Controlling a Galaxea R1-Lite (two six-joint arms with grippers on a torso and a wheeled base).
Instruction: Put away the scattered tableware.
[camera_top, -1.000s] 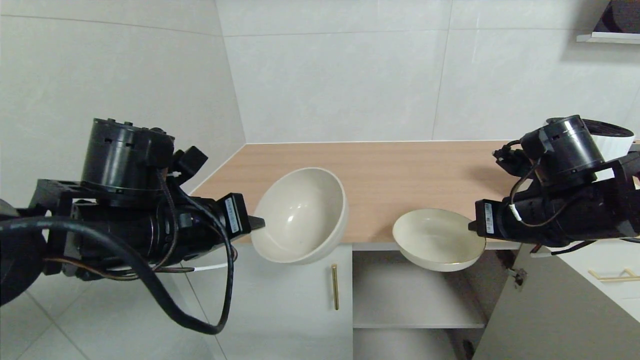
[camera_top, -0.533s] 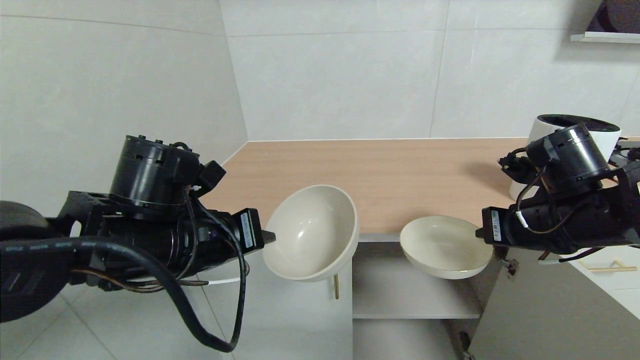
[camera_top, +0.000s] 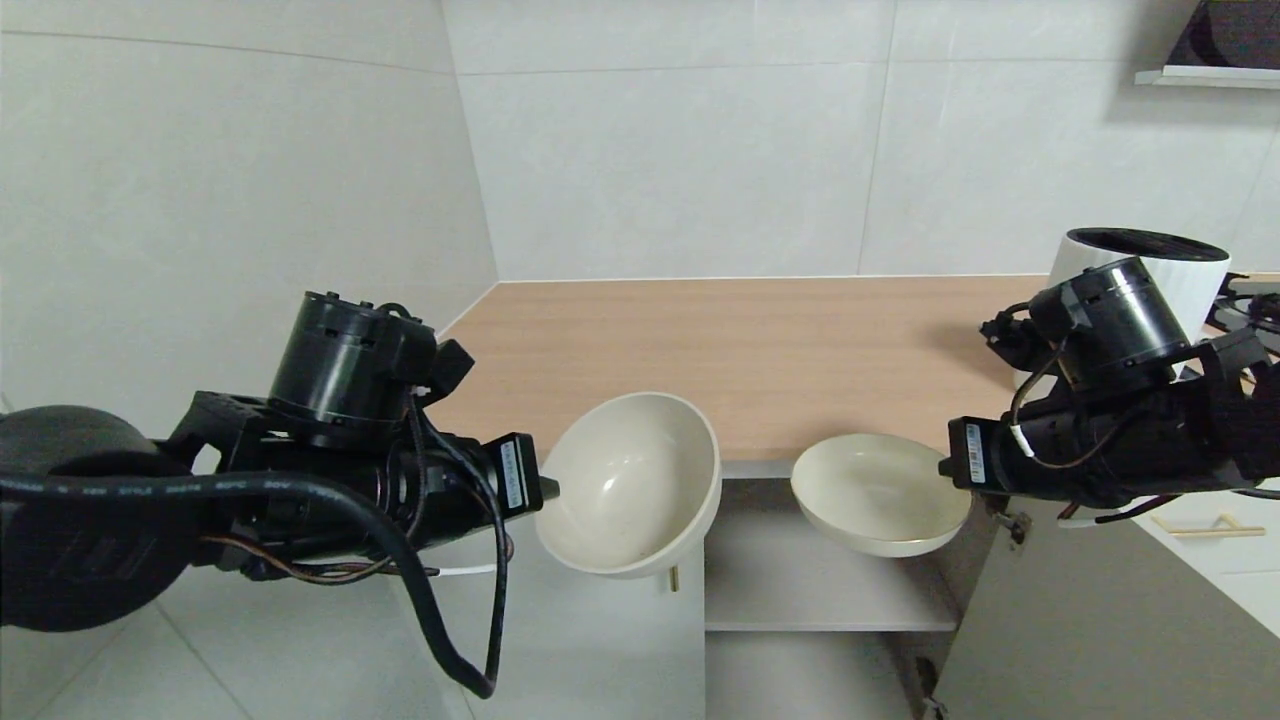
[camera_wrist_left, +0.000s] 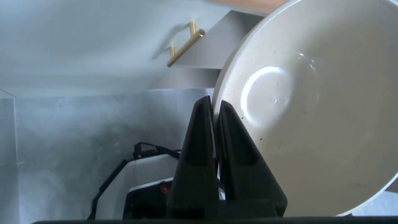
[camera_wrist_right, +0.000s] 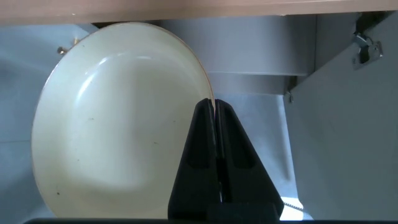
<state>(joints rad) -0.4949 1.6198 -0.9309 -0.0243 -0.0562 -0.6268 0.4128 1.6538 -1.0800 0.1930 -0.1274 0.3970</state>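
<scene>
L gripper (camera_top: 552, 489): fingers clamped on rim of deep cream ceramic bowl (camera_top: 632, 480), tilted, in front of wooden tabletop (camera_top: 750, 340) edge. R gripper (camera_top: 946, 466): fingers clamped on shallow cream ceramic dish (camera_top: 878, 492), above open pale cabinet shelf (camera_top: 815, 600); R arm nearer.

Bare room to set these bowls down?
Light wooden countertop: bare from the wall corner to the white cylindrical container. Open cabinet's grey shelf under it: bare too. Crowded: counter's right end, container and black grate.

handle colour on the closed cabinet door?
Brass gold; the slim bar handle shows best in the left wrist view.
</scene>
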